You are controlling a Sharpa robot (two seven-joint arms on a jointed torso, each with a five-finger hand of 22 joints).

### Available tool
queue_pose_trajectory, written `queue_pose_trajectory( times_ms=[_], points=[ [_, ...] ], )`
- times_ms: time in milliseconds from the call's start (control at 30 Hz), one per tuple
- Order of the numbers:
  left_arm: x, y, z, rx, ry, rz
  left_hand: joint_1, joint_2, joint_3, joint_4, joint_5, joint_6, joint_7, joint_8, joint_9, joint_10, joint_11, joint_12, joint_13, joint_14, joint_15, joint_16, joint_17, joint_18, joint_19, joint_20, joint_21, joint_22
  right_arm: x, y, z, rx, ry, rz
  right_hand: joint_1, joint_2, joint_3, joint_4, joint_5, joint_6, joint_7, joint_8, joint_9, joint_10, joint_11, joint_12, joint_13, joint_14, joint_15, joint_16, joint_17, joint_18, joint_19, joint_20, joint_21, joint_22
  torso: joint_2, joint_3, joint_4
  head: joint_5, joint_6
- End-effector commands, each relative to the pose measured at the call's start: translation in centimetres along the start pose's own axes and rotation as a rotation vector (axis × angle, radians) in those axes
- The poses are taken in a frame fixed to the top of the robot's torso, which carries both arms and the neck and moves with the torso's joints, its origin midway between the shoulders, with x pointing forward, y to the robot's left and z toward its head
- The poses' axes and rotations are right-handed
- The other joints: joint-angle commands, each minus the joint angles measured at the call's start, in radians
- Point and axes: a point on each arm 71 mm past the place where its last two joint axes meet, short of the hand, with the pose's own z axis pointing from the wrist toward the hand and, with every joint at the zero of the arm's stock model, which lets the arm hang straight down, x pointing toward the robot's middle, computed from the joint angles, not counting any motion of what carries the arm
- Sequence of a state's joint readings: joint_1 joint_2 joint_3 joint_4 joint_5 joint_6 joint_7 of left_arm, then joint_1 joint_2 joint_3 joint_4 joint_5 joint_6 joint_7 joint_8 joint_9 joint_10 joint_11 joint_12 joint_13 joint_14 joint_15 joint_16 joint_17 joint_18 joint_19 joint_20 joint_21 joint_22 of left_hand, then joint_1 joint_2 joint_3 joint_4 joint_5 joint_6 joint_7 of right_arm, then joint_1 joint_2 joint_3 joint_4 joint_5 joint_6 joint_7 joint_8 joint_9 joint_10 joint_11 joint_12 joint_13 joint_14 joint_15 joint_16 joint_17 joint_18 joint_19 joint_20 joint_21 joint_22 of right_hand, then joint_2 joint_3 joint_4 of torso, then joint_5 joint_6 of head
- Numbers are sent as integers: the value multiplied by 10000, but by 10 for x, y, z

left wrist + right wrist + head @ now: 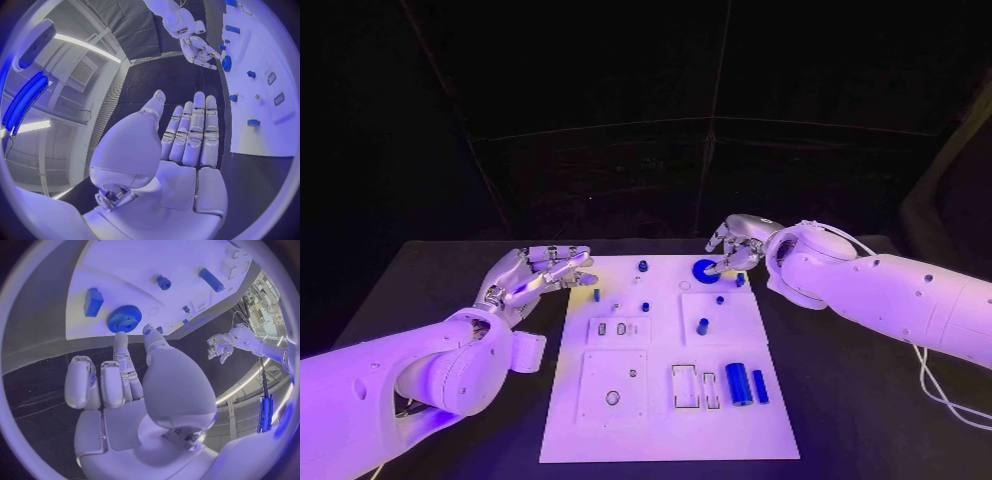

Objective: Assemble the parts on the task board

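The white task board [625,420] lies mid-table with several small blue parts on it. A blue gear [705,268] sits at its far edge. My right hand [737,245] is on it, thumb and one fingertip [120,337] open at the near rim of the gear [124,318] while the other fingers curl in. My left hand [538,272] hovers by the board's far left edge, fingers [195,131] straight and holding nothing. From the left wrist the gear [226,63] shows beside the right hand [200,50].
A blue cylinder [738,384] and a blue bar [760,386] lie at the board's near right beside a slot. Small blue pegs [702,325] stand mid-board. A blue block [94,302] lies close to the gear. Black table [877,400] surrounds the board.
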State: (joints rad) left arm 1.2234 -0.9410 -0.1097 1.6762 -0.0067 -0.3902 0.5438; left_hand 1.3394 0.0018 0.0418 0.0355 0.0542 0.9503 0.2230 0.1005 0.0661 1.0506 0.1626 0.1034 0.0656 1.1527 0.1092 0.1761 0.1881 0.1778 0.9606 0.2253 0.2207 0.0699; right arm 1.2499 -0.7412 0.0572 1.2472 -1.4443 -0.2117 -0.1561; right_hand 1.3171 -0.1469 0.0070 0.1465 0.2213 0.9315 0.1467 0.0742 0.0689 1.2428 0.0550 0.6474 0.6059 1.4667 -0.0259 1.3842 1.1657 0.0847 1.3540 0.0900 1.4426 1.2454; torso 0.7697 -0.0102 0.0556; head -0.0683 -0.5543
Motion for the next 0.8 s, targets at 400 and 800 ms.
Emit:
queue_pose_trajectory(
  times_ms=[400,800],
  points=[
    [0,0,2,61,145,-23,-23,80,6,-44,-46,5,53,-66,-14,-27,73,-44,-8,25,66,-52,12,65,23,43,-69,-9,8,-2,8,441,923,-621,847,50,-288,1012,210,-87,8,73,11,-55,20,1218,1531,442,90,286,487,-185,118,53,97,149,3,-20,23,-19,-68],
    [0,0,2,54,143,-19,-23,80,6,-44,-46,5,53,-66,-14,-27,73,-44,-8,25,66,-52,12,65,23,43,-69,-9,11,0,12,421,1016,-733,1177,334,-125,942,343,46,-29,161,26,51,-16,1691,2079,469,64,395,693,-207,186,34,147,267,7,-23,11,-4,-92]
  ],
)
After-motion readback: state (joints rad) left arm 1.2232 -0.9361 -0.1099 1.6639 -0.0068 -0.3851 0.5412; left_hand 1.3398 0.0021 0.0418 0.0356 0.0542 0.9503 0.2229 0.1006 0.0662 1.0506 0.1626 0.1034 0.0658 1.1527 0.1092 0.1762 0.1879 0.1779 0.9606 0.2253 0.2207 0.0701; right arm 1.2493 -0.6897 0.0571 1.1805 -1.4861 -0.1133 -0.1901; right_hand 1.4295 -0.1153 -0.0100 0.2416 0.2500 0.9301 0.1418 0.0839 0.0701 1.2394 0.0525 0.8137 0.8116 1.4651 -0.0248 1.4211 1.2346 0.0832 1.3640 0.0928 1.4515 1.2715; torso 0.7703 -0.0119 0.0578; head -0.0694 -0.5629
